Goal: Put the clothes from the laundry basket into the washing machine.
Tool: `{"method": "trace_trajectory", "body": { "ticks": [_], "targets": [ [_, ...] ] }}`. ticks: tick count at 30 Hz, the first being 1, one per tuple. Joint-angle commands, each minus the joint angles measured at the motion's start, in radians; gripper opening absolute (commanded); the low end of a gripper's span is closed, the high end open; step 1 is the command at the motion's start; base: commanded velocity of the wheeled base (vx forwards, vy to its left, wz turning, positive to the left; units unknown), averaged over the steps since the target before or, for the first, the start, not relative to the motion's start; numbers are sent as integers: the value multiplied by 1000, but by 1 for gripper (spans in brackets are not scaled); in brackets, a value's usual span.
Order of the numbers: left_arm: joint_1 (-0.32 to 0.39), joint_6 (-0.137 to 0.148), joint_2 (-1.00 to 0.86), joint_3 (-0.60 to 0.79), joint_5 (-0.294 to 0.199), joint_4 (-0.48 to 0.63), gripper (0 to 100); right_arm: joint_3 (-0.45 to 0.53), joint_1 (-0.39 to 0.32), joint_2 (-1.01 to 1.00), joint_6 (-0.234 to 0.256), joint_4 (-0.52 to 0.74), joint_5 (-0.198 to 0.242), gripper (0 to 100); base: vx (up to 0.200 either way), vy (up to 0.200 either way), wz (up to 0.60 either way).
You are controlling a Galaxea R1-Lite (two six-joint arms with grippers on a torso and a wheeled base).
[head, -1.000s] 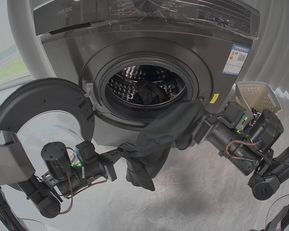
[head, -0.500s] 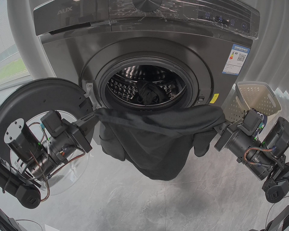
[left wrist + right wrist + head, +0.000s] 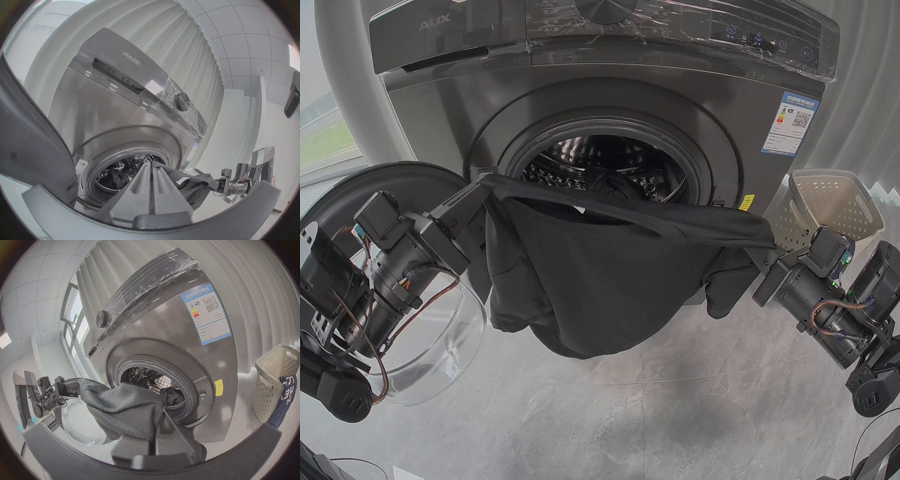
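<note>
Short word of silver lettering (image 3: 434, 23) on the dark drawer front at the washer (image 3: 581, 94) top left. Row of small round touch icons (image 3: 769, 45) on the film-covered control panel (image 3: 675, 28), top right. Blue-edged white label (image 3: 790, 123) on the front, right of the door opening: blue header of characters, coloured energy bars, QR code, fine print too small to make out. Small yellow sticker (image 3: 745, 204) below it, marks unreadable. Large white letters on a blue garment (image 3: 286, 393) hanging over the basket (image 3: 275, 365) rim, partly folded away.
</note>
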Motion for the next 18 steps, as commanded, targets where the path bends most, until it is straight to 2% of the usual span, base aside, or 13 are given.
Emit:
{"method": "trace_trajectory", "body": {
  "ticks": [1, 6, 18],
  "targets": [
    [0, -4, -24, -22, 20, 1, 0, -20, -4, 14, 2, -7, -5, 0, 0, 0, 0],
    [-3, -4, -32, -15, 21, 1, 0, -37, -4, 14, 2, -44, -10, 0, 0, 0, 0],
    [-3, -4, -36, -22, 23, 1, 0, -49, 6, 5, 1, -44, -10, 0, 0, 0, 0]
  ]
}}
